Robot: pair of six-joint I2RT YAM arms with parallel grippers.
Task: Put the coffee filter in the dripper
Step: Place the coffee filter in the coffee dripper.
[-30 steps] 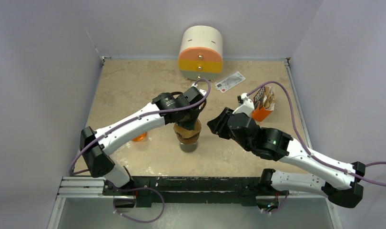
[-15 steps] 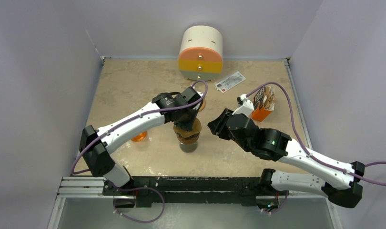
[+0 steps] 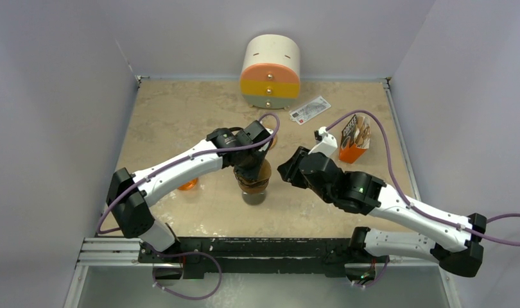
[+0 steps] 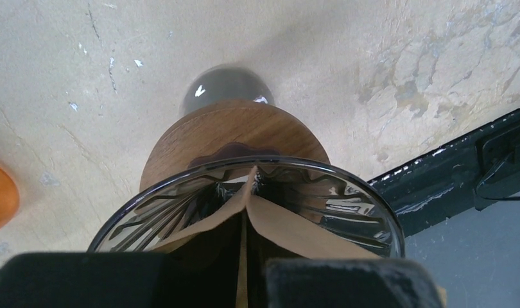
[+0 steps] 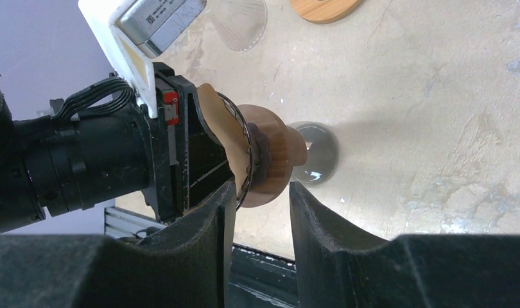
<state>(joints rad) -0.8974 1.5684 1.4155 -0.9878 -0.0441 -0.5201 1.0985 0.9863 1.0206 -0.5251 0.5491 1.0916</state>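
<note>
Pale marbled bench (image 3: 180, 115) between grey walls, and near its middle stands the dripper (image 4: 148, 212), a ribbed glass cone on a wooden collar (image 4: 232, 131) over a grey glass base (image 4: 226, 86). My left gripper (image 4: 244, 273) is pressed together on the folded brown coffee filter (image 4: 289, 231), whose lower part sits inside the cone, its crease pointing down toward the centre. My right gripper (image 5: 260, 212) hangs just beside the dripper on its right, fingers spread and holding nothing.

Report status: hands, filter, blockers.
Left hand shut on coffee filter, filter inside dripper, unreleased. Right hand at dripper, jaws apart, grip unclear. No obstruction seen.
</note>
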